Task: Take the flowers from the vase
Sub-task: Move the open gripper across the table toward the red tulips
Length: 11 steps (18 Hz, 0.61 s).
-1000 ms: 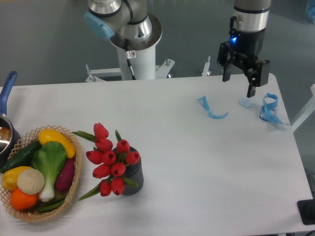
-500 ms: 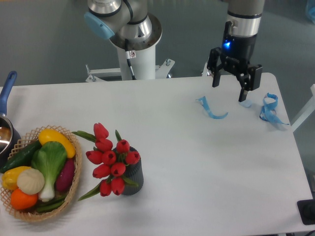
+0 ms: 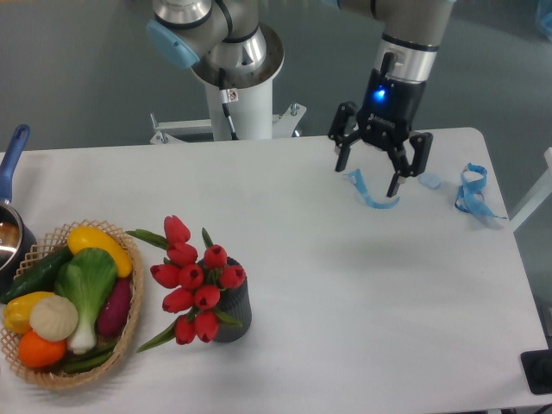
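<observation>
Above the far right of the table (image 3: 345,285), the gripper (image 3: 369,178) hangs with fingers spread, holding nothing. Well apart, at the near left, the red tulips (image 3: 194,276) stand in the dark ribbed vase (image 3: 235,312), just beside the wicker basket (image 3: 129,332). A good approach would descend over the buds and close low around the stems. No readable writing shows.

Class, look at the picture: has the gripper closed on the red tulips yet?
No. The gripper hangs open far from the flowers, which stand in the vase.
</observation>
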Each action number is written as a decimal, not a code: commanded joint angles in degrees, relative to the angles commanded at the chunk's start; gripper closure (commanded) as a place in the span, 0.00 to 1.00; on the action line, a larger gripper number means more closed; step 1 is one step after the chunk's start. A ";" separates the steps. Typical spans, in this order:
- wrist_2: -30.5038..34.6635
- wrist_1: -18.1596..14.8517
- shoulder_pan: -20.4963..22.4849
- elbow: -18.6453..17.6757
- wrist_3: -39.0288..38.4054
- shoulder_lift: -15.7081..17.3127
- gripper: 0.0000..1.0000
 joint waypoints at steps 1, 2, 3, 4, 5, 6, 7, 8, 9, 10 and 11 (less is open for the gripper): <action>-0.09 0.00 -0.88 0.09 -0.09 -0.52 0.00; -0.09 0.00 -1.58 0.00 -0.09 -0.62 0.00; -0.09 -0.09 -2.37 -0.17 -0.44 -0.62 0.00; -0.09 0.00 -2.64 -0.61 -1.66 -0.18 0.00; -0.09 0.09 -2.82 -0.88 -2.89 0.17 0.00; -0.09 0.87 -3.60 -0.97 -3.95 0.17 0.00; -0.18 2.18 -5.18 -1.05 -4.83 0.00 0.00; -0.18 3.42 -6.85 -1.14 -5.97 -0.35 0.00; -0.18 4.65 -7.91 -1.40 -7.81 -0.53 0.00; -0.09 5.70 -8.35 -1.58 -9.30 -0.79 0.00; -0.18 6.84 -8.71 -1.84 -9.67 -1.58 0.00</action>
